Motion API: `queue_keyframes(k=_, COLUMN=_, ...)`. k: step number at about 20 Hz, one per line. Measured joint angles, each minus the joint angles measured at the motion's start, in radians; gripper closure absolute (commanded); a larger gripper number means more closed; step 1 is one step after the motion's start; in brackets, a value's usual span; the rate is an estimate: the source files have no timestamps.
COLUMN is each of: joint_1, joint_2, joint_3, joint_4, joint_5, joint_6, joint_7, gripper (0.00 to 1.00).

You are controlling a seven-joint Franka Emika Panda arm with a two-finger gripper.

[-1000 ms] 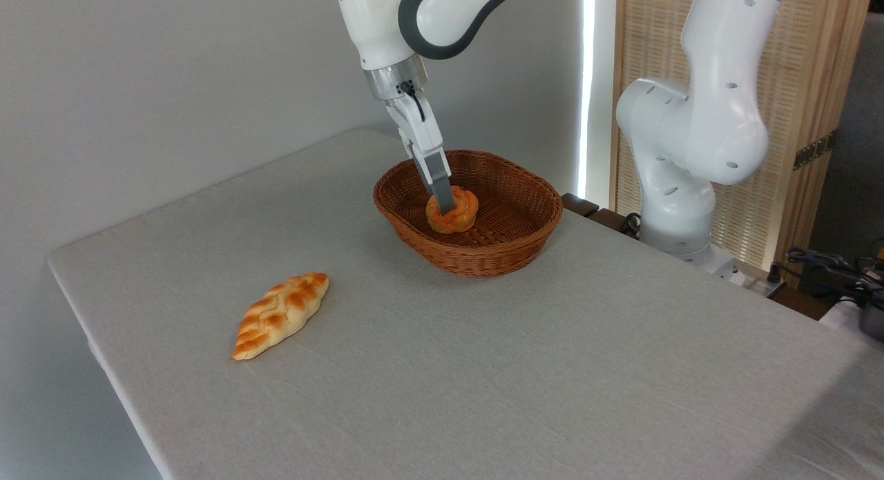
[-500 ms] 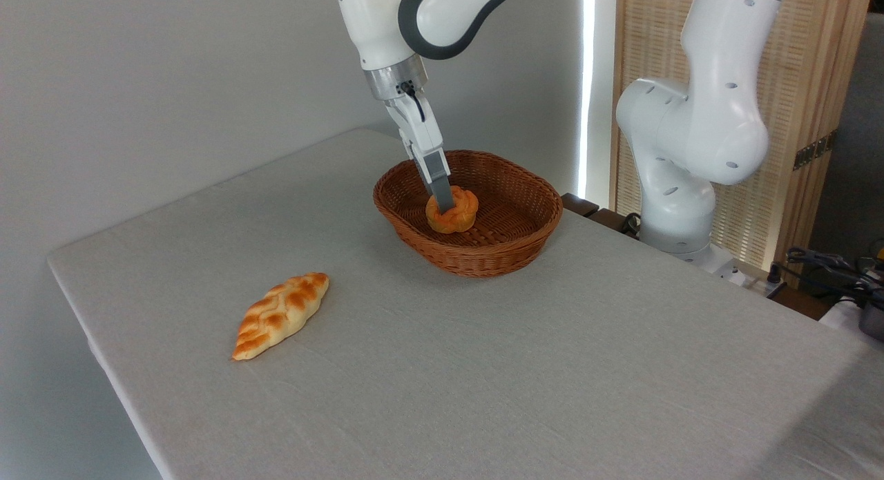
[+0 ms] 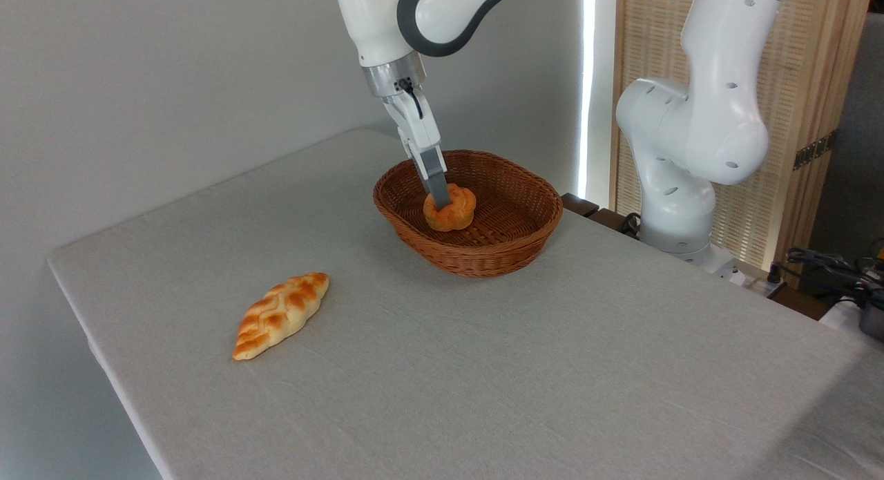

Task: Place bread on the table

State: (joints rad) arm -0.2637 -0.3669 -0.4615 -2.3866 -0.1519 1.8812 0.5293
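The bread (image 3: pixel 450 210), a small round orange-golden bun with a knotted top, rests on the floor of the brown wicker basket (image 3: pixel 514 242). My gripper (image 3: pixel 442 200) reaches down into the basket from above and is shut on the bun, its grey fingers (image 3: pixel 436 179) pressed into the bun's top. The far finger is hidden behind the near one. The table (image 3: pixel 483 369) has a light grey cloth top and carries the basket at its back.
A longer, paler braided loaf (image 3: pixel 280 315) lies on the table at the front left. The arm's white base (image 3: pixel 680 183) stands behind the table's right edge, in front of a wooden slatted screen. Cables lie at the far right.
The gripper has closed on the bun.
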Motion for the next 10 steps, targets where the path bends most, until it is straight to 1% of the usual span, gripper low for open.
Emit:
queue_keyframes(k=4, joint_1=0.000, joint_2=0.000, joint_3=0.000, joint_4=0.009, joint_5=0.000, joint_6=0.000, joint_7=0.000, gripper=0.62)
queue_keyframes(k=5, joint_1=0.000, joint_2=0.000, joint_3=0.000, joint_4=0.009, joint_5=0.000, joint_6=0.000, joint_7=0.000, gripper=0.65)
queue_keyframes(k=8, joint_1=0.000, joint_2=0.000, joint_3=0.000, joint_4=0.010, joint_5=0.000, joint_6=0.000, joint_7=0.000, gripper=0.67)
queue_keyframes(k=10, joint_1=0.000, joint_2=0.000, joint_3=0.000, joint_4=0.010, joint_5=0.000, joint_6=0.000, joint_7=0.000, gripper=0.71)
